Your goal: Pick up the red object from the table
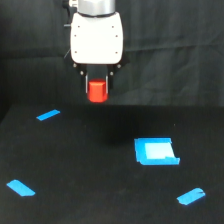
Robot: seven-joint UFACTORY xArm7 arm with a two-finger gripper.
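Gripping the red object between its fingers, the pincer holds it clear of the table, up and leftward of the blue square piece, apparently completing the pickup.

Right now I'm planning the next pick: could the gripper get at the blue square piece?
Probably not yet: the gripper is shut on the red object, held above the table. The blue square piece itself lies uncovered.
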